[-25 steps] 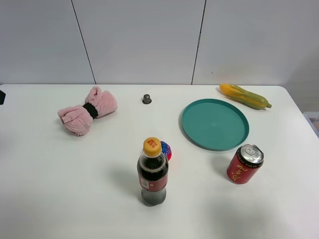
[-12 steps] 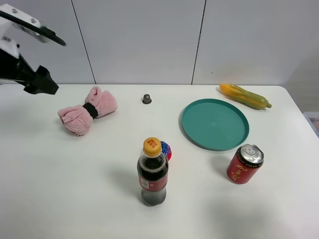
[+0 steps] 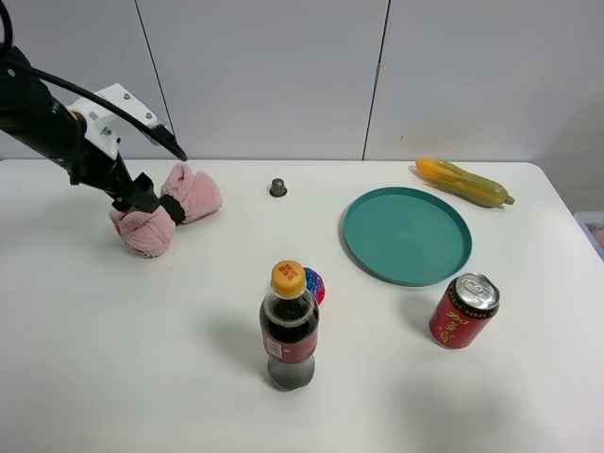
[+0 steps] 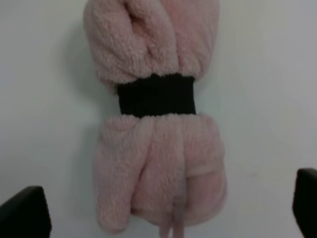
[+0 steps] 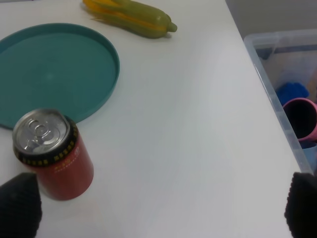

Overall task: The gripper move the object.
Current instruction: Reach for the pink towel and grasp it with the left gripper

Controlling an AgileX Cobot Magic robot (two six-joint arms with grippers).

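Note:
The pink rolled towel [image 3: 199, 194] with a black band [image 3: 171, 209] lies on the white table at the left back. It fills the left wrist view [image 4: 158, 144], band [image 4: 156, 94] across its middle. My left gripper [image 3: 161, 176] hangs just over the towel, open, one finger on each side of it. Its black fingertips [image 4: 22, 213] show at the two lower corners of the left wrist view, apart from the towel. My right gripper [image 5: 158, 206] is open and empty above the table near the red can [image 5: 52, 153]; it is out of the exterior view.
A cola bottle [image 3: 289, 326] stands front centre with a small pink-blue ball [image 3: 314, 284] behind it. A teal plate [image 3: 408, 235], a red can [image 3: 463, 310] and a corn cob [image 3: 464, 181] are on the right. A small dark cap [image 3: 277, 187] sits at the back. A clear bin [image 5: 287, 94] stands past the table's right edge.
The left arm came in from the left edge and moved right and down until its open gripper is over the towel. The towel and other things have not moved.

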